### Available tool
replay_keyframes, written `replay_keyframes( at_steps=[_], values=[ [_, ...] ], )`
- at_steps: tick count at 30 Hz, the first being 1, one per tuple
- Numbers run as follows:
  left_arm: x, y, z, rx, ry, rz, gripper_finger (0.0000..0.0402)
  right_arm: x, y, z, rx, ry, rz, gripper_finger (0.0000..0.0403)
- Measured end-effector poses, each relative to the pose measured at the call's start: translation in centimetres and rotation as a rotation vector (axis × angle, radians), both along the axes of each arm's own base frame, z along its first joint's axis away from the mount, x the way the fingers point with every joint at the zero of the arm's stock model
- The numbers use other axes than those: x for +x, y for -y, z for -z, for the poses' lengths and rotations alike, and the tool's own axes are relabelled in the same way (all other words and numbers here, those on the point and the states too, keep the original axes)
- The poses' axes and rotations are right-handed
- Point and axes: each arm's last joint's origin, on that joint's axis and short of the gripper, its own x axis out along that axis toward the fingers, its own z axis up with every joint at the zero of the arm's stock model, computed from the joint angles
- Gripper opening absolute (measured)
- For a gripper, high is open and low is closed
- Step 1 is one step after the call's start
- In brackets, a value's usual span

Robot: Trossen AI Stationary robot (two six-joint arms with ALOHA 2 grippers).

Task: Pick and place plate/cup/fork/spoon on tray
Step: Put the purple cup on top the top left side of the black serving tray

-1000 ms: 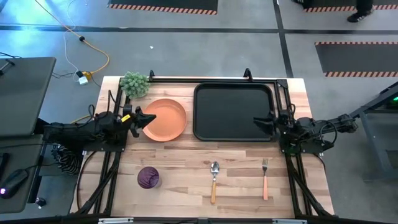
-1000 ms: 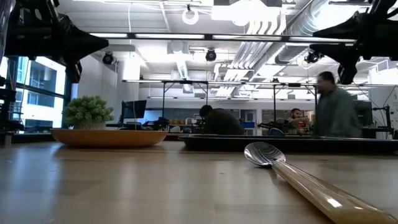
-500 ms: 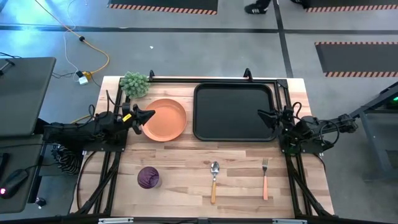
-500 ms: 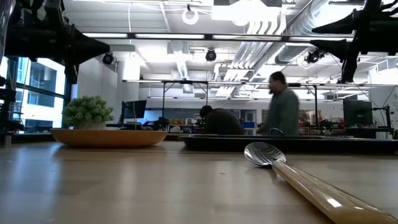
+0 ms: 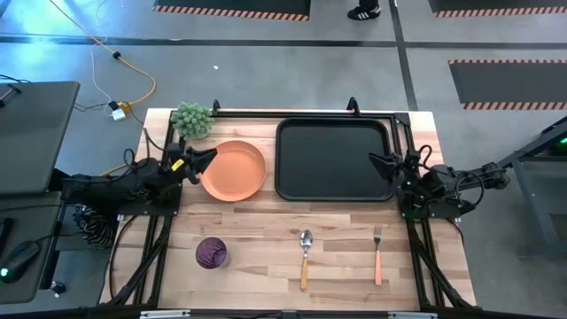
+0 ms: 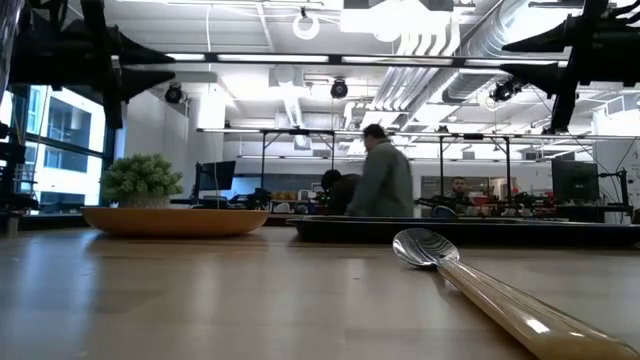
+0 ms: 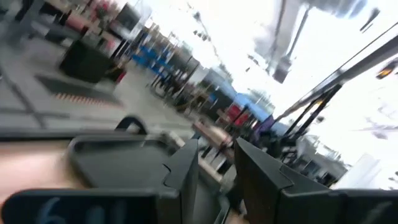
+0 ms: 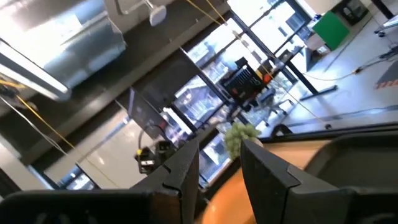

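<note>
High view: left end effector (image 5: 205, 157) narrowly parted over the orange plate's (image 5: 236, 170) left rim; right end effector (image 5: 381, 165), narrowly parted, over the black tray's (image 5: 332, 159) right edge; cup (image 5: 211, 252), spoon (image 5: 306, 255), fork (image 5: 377, 253) on worktop (image 5: 266, 230).

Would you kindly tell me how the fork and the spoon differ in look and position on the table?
The fork has tines and an orange-pink handle; the spoon has a rounded bowl and a yellowish-tan handle. The fork lies nearer the right arm's side, the spoon nearer the table's middle. Both have silver metal heads, lie flat on the wooden table, and are off the tray.
</note>
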Motion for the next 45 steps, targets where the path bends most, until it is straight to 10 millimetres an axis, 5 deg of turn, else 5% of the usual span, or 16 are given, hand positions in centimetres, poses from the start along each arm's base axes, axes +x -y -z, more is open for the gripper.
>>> replay_keyframes(
  at_steps=[11,23,32,45],
  values=[
    [-0.6,0.1,-5.4,0.129,0.013,-0.031,0.0097,-0.8,0.2,-1.6,-0.046,0.140,0.055,0.0110],
    [2.9,0.1,-10.5,0.199,-0.300,0.073,0.0097,-2.4,0.5,-5.0,-0.125,0.263,0.096,0.0110],
    [4.2,0.7,-14.8,0.164,-0.595,0.350,0.0097,-3.7,0.8,-8.7,-0.227,0.133,0.126,0.0110],
    [4.5,1.8,-18.8,0.058,-0.777,0.608,0.0097,-3.6,1.0,-8.6,-0.180,0.012,0.136,0.0110]
  ],
)
